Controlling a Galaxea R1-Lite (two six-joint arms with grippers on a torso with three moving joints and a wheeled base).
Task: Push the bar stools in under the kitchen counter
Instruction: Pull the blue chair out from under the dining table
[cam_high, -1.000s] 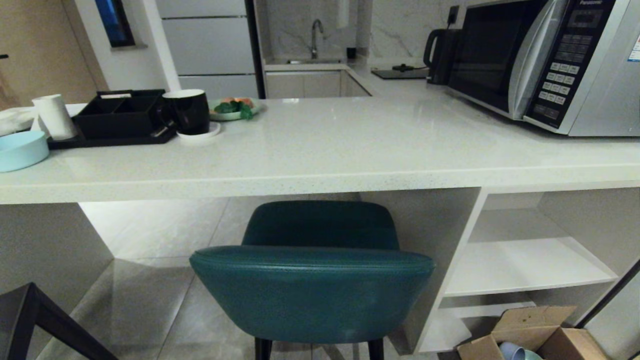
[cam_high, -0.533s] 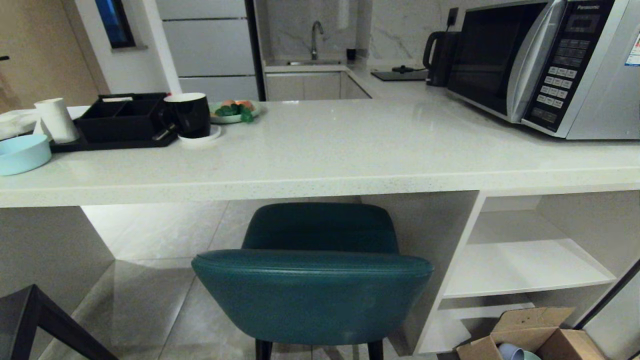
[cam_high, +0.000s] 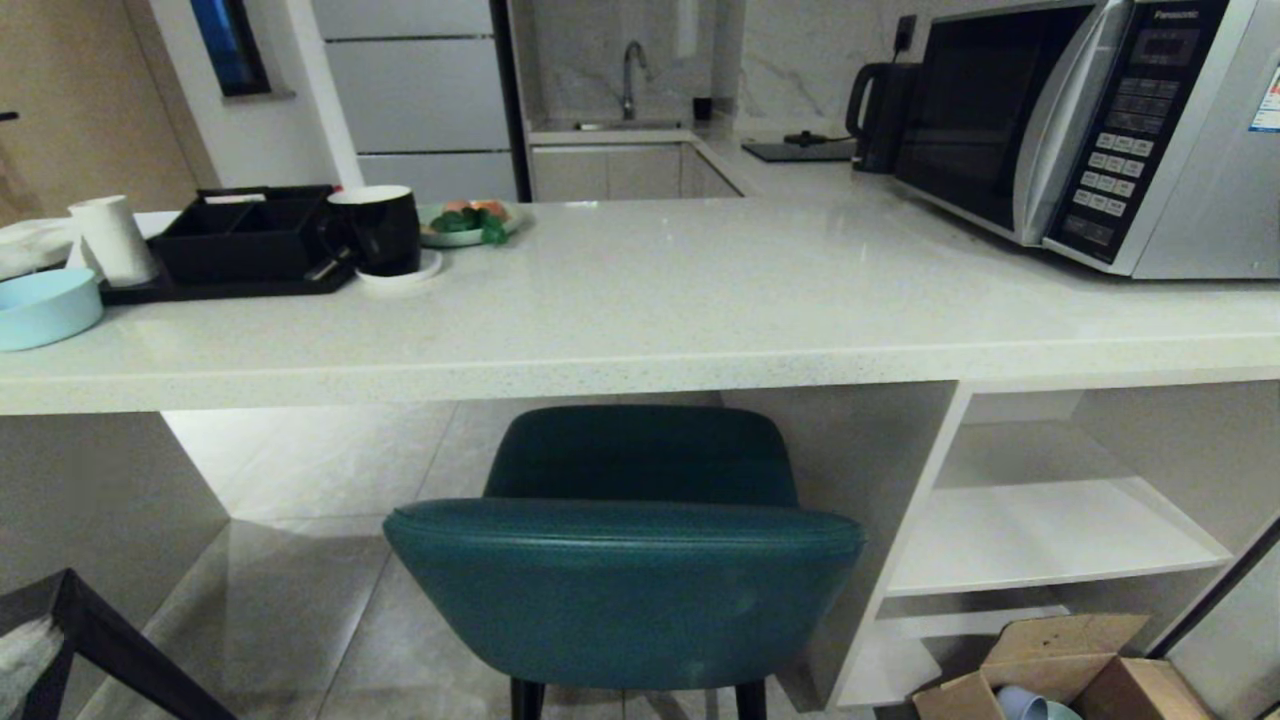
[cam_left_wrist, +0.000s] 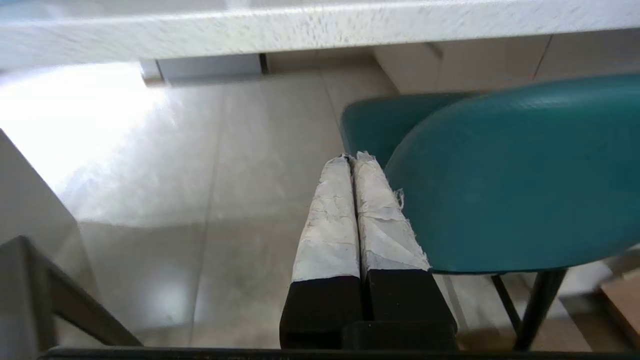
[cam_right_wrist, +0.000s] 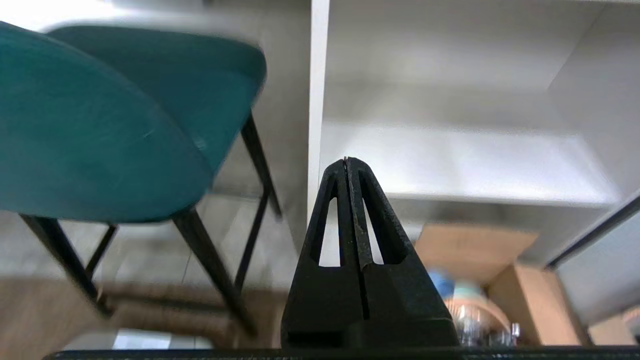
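Directly ahead, the kitchen counter (cam_high: 640, 340) runs as a long slab from left to right across the head view, and both its ends are cut off by the frame. Under its front edge stands the teal stool (cam_high: 625, 560): the low backrest faces the robot, the seat points away under the slab, and only the tops of the thin black legs show. At the lower left corner a dark square frame (cam_high: 90, 640) comes into view, but too little of it shows to say what it is. The left gripper (cam_left_wrist: 350, 159) has its white-wrapped fingers pressed together with nothing between them, short of the backrest and off to its left. The right gripper (cam_right_wrist: 346, 160) is also closed and empty, near the right side of the stool, before the white shelving (cam_right_wrist: 450, 155).
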